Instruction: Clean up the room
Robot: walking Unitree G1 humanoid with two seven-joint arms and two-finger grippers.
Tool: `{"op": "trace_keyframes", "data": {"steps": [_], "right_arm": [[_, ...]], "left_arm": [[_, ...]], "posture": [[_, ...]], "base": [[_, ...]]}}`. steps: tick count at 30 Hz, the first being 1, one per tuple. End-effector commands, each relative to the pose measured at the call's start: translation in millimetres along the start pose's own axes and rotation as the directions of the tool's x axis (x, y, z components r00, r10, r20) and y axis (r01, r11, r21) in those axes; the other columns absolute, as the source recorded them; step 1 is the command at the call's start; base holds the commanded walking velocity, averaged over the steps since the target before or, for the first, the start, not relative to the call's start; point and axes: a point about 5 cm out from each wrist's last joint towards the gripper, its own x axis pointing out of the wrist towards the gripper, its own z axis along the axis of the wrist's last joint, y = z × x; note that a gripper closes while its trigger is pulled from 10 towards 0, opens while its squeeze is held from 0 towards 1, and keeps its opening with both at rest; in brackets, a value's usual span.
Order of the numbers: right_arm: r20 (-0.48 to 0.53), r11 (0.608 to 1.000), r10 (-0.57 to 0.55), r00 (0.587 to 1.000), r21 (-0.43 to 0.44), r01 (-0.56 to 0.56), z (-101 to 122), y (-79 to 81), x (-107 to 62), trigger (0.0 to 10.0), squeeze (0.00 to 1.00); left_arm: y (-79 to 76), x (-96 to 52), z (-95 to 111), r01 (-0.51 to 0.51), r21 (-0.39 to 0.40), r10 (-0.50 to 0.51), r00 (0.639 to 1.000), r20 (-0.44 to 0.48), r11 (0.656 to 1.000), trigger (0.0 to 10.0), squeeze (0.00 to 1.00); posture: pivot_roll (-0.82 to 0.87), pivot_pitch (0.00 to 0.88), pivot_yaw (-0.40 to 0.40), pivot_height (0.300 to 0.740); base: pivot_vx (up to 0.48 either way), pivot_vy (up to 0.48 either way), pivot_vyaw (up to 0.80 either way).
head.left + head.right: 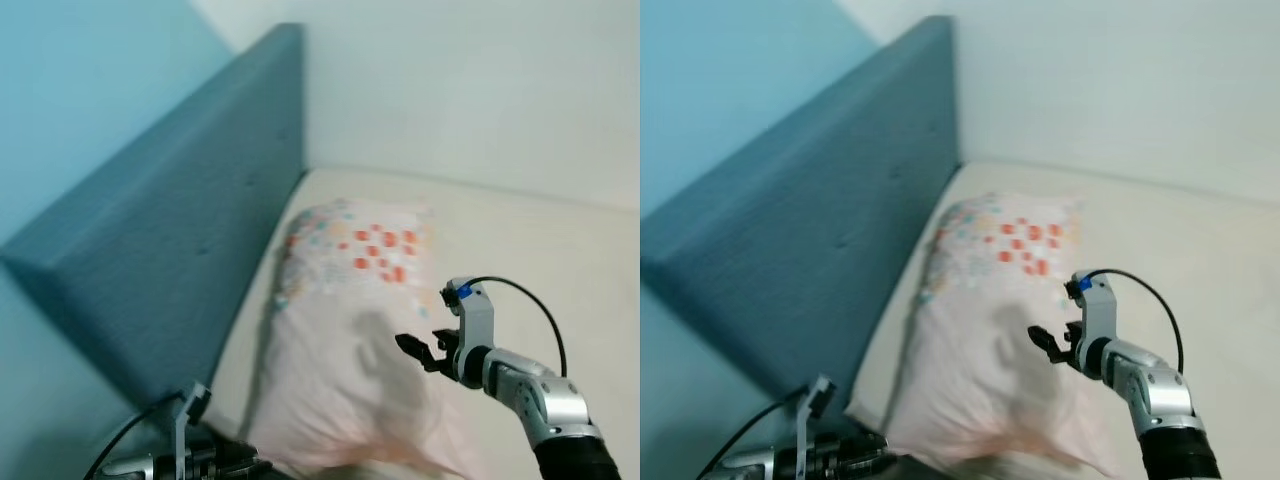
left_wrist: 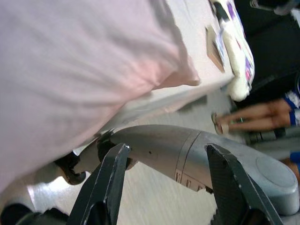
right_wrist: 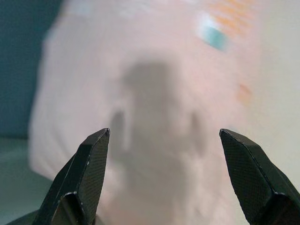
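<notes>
One pink pillow (image 1: 345,340) lies on the bed (image 1: 540,250) beside the blue headboard (image 1: 170,230); the right claw (image 1: 415,350) hovers above it, fingers wide, likely to straighten it. Left claw (image 2: 164,187), also wide, moves low.

Soft even daylight, no glare. Head views slightly motion-blurred. Right wrist view out of focus; end-effector shadow on pillow (image 3: 154,117).

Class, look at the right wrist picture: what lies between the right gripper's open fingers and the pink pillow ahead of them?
Nothing. In the right wrist view the right gripper faces the pillow across a bare gap; only its own shadow falls on the fabric.
</notes>
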Motion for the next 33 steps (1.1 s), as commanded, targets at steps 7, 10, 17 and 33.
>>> {"op": "trace_keyframes", "data": {"steps": [7,10,17,33], "right_arm": [[-0.102,0.994,-0.104,0.989,0.014,0.106,-28,-12.4,8.3,10.0,0.00],[-0.124,0.991,-0.127,0.984,0.015,0.130,-34,-15.0,9.1,10.0,0.00],[-0.107,0.983,-0.177,0.978,0.023,0.180,-37,-18.1,12.5,10.0,0.00],[-0.015,0.965,-0.258,0.966,0.041,0.259,-33,-25.0,16.0,10.0,0.00]], "left_arm": [[-1.7,-5.5,-28,-0.055,-0.061,0.048,0.993,-0.111,0.997,10.0,0.00],[-0.6,-8.4,-29,-0.070,-0.066,0.062,0.992,-0.114,0.995,10.0,0.00],[7.0,-1.6,-10,-0.173,0.005,0.173,0.985,-0.024,0.985,10.0,0.00],[47.8,-12.8,36,-0.683,-0.399,0.790,0.553,0.264,0.612,10.0,0.00]], "posture": [[-0.06,0.125,0.016,0.740],[-0.06,0.127,0.018,0.740],[-0.05,0.130,0.023,0.740],[-0.06,0.128,0.032,0.740]], "base": [[0.000,0.000,-0.72],[0.000,0.000,-0.72],[0.000,0.000,-0.71],[0.000,0.000,-0.71]]}}
